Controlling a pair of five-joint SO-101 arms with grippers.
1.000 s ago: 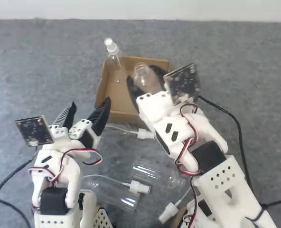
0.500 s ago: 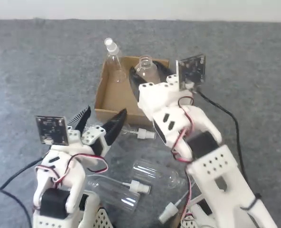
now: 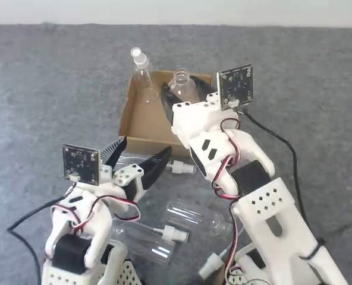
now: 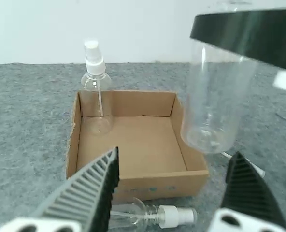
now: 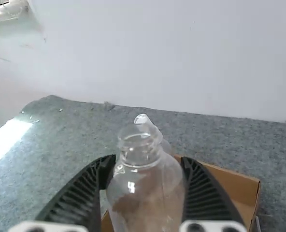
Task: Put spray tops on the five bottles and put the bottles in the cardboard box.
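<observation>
Bottle point(image 5: 140, 188) (spray top off) sits clamped in right gripper point(image 5: 146, 166); left gripper point(image 4: 176, 155) gapes.

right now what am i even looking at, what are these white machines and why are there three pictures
These are two small robot arms side by side on a grey carpet. The high view comes from a fixed camera looking down. The other two pictures come from a camera on each arm's wrist. The right end effector is shut on a clear bottle with no spray top, held upright over the cardboard box. The left end effector is open and holds nothing. A bottle with a spray top stands in the box. A capped bottle lies in front of the box, and a loose spray top lies nearer the arms.
</observation>
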